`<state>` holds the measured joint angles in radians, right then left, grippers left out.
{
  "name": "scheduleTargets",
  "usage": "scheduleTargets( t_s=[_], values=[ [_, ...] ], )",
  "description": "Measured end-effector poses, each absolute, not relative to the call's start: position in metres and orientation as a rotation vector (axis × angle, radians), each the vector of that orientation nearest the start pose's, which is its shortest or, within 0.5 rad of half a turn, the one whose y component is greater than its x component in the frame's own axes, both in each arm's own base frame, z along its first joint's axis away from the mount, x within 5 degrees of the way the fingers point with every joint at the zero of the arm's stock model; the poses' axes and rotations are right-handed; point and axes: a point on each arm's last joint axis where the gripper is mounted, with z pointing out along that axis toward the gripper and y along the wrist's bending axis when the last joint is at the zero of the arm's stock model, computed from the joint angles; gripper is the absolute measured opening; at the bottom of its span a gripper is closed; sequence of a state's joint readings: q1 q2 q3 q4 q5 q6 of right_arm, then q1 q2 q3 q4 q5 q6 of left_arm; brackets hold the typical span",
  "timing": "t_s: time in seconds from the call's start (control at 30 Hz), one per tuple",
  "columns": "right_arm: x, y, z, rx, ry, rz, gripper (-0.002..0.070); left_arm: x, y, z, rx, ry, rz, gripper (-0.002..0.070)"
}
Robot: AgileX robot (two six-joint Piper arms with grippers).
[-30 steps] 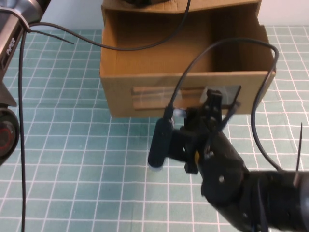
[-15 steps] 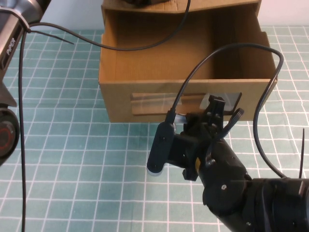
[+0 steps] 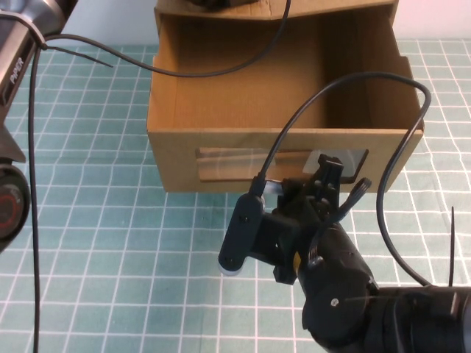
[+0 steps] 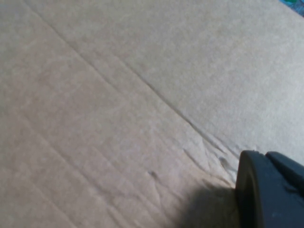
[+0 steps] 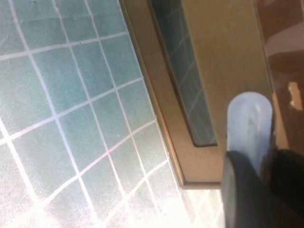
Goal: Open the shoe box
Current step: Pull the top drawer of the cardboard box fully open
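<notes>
The right end effector [image 3: 329, 163] is set against the front wall of the box [image 3: 176, 158], near the middle of the window [image 3: 243, 160] cut in that wall. It is clenched on the pull tab there: in the right wrist view the pale tab [image 5: 249, 124] is seen at the outer face, with the dark fingers close alongside. The box is found directly ahead of this end effector, resting on the gridded worktop [image 3: 96, 220]. Its brown interior stretches away beyond the front wall, and the window runs off to both sides of the end effector. The grip is judged to be taken on the tab at the middle of the front so that the front can be drawn toward the robot. The left end effector [image 4: 270, 190] appears to be placed well beyond the right one, at the box's far side, close against a plain cardboard face; whether it is released or clenched cannot be told. It is presumably placed there so that the rear part is steadied while the front is pulled. The interior is already exposed, so the opening is judged to be well advanced. A slip off the small pale tab is judged the chief risk.
</notes>
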<state>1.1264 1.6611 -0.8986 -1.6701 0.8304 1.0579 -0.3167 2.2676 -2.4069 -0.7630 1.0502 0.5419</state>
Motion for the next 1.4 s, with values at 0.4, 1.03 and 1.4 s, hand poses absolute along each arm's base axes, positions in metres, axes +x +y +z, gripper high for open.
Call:
scheduleTargets(
  t_s=[0.4,1.03,1.4],
  values=[
    [0.197,0.267,0.230,-1.243,1.580,-0.522,0.0524,0.459,-0.208,0.367,0.798,2.044,-0.841,-0.0006],
    [0.120,0.194,0.399,-0.898,1.288,-0.036,0.0228,0.306,-0.127,0.544,0.740,1.903,-0.378,-0.0006],
    [0.096,0.080,0.463,-0.432,1.374,0.190,-0.0009,0.186,-0.087,0.523,0.811,2.002,-0.325,-0.0006]
  ],
)
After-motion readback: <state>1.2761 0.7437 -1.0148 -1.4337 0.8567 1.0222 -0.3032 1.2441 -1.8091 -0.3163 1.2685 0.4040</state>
